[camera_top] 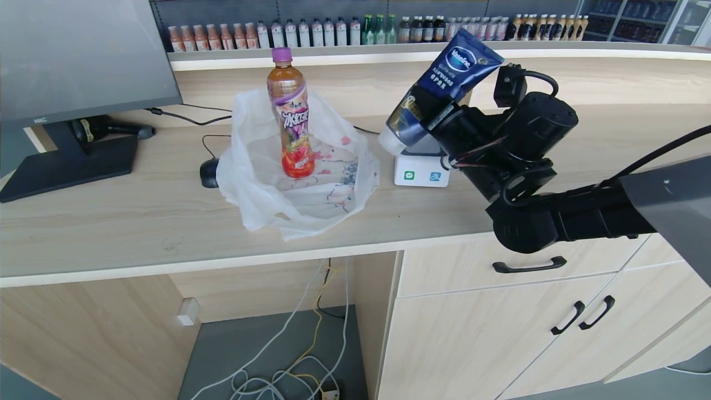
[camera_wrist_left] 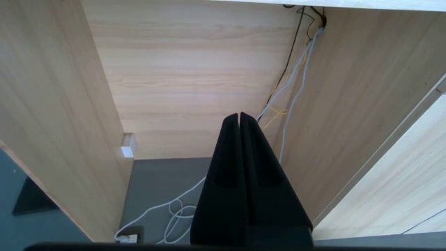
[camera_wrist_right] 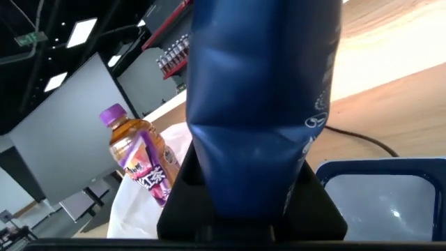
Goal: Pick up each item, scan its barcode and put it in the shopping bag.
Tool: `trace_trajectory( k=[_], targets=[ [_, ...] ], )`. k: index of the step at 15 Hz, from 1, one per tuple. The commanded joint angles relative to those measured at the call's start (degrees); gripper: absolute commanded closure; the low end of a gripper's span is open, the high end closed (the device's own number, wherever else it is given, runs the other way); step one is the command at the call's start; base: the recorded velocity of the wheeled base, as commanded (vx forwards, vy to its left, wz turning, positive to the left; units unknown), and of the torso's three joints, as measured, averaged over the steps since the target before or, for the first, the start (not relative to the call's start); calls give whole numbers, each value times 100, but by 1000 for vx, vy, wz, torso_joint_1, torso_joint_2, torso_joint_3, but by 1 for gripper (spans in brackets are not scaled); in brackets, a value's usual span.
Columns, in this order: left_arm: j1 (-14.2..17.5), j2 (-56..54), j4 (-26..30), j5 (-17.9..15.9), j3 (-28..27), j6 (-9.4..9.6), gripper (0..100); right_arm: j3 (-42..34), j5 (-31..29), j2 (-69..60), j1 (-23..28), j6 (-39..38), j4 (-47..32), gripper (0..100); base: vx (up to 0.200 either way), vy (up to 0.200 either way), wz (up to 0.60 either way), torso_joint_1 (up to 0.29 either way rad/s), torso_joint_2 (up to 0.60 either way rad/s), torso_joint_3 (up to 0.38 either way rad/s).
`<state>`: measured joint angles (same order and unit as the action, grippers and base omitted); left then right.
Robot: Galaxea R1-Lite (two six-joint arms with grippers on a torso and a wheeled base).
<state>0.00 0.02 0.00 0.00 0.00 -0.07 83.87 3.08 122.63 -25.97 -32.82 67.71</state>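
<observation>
Your right pincer [camera_top: 439,121] grips the white-lettered blue tube [camera_top: 456,71], cap down, over the scanner [camera_top: 420,169]; your left pincer [camera_wrist_left: 240,139] sits closed beneath the worktop [camera_top: 111,222].

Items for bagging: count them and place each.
2. The bottle stands upright in the bag; the tube is held by the right gripper by the scanner. The arm may hide others.

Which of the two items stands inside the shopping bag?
The purple-capped bottle; the blue tube is clamped in the right gripper near the white scanner.
</observation>
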Motion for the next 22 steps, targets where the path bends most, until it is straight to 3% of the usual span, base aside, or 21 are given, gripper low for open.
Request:
trace_trajectory(
  k=[1, 4, 12, 22],
  targets=[
    [0, -2, 0, 0, 0, -1, 100, 15, -89, 69, 48, -137, 6, 100, 0, 0, 0, 0, 0, 0],
    [0, -2, 0, 0, 0, -1, 100, 147, -414, 95, 74, -717, 6, 100, 0, 0, 0, 0, 0, 0],
    [0, -2, 0, 0, 0, -1, 100, 209, -537, 271, 215, -1236, -3, 100, 0, 0, 0, 0, 0, 0],
    [0, -2, 0, 0, 0, -1, 100, 411, -704, 359, 250, -1464, -346, 100, 0, 0, 0, 0, 0, 0]
  ],
)
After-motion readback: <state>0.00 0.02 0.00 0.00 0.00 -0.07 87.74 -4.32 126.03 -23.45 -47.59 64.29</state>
